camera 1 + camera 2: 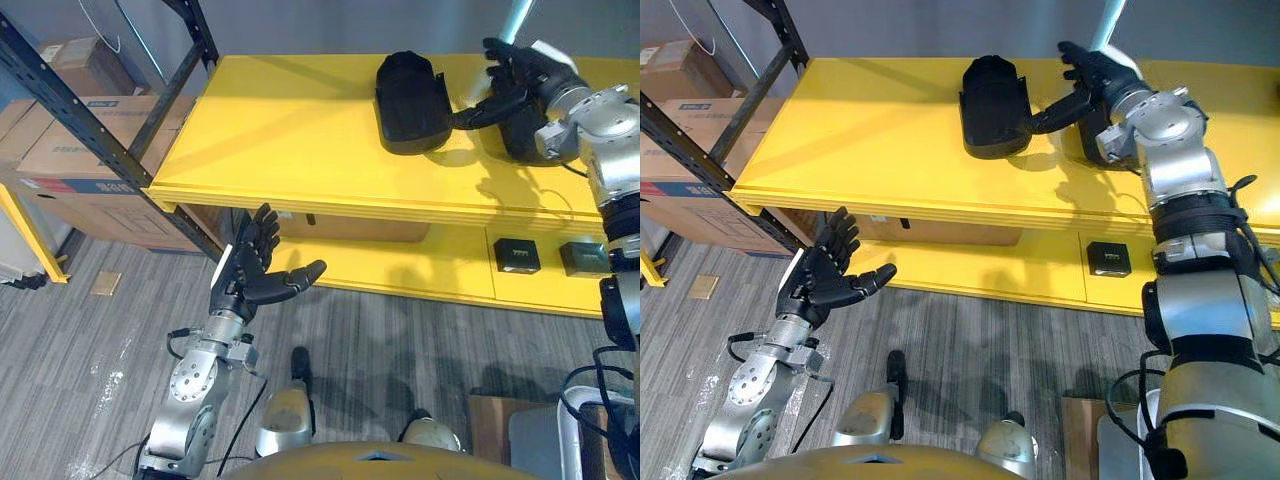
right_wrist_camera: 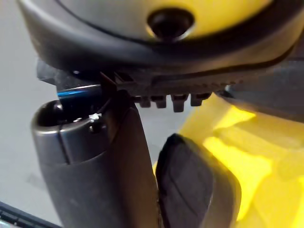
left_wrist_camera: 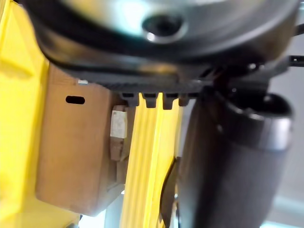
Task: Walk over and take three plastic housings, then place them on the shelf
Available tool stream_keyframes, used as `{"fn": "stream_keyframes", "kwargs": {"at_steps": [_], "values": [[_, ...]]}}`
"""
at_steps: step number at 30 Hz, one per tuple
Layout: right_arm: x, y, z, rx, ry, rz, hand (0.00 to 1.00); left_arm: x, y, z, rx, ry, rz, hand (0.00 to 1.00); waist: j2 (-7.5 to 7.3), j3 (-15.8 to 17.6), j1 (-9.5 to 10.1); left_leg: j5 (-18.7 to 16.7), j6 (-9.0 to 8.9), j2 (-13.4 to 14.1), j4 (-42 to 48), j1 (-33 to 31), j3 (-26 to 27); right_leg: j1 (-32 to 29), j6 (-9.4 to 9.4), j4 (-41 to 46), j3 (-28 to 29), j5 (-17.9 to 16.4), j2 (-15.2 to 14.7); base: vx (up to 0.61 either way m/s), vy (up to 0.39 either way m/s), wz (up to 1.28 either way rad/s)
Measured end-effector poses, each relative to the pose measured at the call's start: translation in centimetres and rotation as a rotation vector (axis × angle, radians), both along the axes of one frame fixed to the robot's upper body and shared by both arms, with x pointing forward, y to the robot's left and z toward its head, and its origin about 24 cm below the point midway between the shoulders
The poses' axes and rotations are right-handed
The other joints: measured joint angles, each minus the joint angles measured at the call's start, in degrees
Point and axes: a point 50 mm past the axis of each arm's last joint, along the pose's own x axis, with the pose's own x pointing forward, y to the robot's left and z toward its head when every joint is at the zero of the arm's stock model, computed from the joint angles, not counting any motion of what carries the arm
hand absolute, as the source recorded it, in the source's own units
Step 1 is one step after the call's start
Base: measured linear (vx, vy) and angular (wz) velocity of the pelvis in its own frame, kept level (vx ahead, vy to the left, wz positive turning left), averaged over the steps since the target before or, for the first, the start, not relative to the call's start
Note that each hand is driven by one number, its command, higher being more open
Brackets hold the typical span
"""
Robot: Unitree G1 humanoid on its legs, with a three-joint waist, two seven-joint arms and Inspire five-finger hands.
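Left eye view: right hand (image 1: 525, 80) is over the yellow shelf's (image 1: 280, 130) top board, fingers (image 1: 500, 52) straight and loosely spread, pinching nothing. Its thumb sticks out sideways toward the first housing (image 1: 410, 100); whether the tip touches it, cannot tell. The palm sits over the second housing (image 1: 522, 135); contact unclear. Both black housings lie on the top board, near each other, toward its right half. Right wrist view has a housing just past the thumb, yellow board behind.

Left hand (image 1: 250, 270) hangs low in front of the shelf edge, palm facing inward, fingers (image 1: 262, 228) spread wide, thumb out, holding nothing, touching nothing.

Lower board (image 1: 400, 270) carries two small dark boxes (image 1: 516, 255) side by side at the right. A cardboard box (image 1: 350, 228) sits tucked under the top board; it also shows in the left wrist view. A dark metal rack (image 1: 90, 125) stands to the left with stacked cartons (image 1: 70, 150). One carton has a red-and-blue label, print too small to read. No other legible writing.
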Motion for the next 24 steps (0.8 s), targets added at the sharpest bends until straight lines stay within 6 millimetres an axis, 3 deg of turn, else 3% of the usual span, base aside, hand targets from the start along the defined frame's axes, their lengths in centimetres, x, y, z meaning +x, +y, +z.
{"fn": "stream_keyframes", "kwargs": {"at_steps": [6,24], "values": [[0.7,0.7,-2.8,0.052,0.123,0.006,1.0,0.5,0.2,0.5,0.023,-0.021,-0.007,1.0,-0.2,0.1,0.51,-0.6,0.12,0.1,0.0,-0.2,0.0,-0.5,-0.12,0.6,0.2,-0.1,0.0,-0.03,-0.018,-0.01],[0.7,1.0,-3.0,0.039,0.15,0.048,1.0,0.8,0.9,0.9,0.02,-0.031,0.073,1.0,-2.07,0.8,1.01,-0.2,0.09,-0.4,0.0,-1.3,0.5,-3.4,-0.34,3.8,1.0,-1.3,-1.2,0.0,-0.013,-0.01]]}}
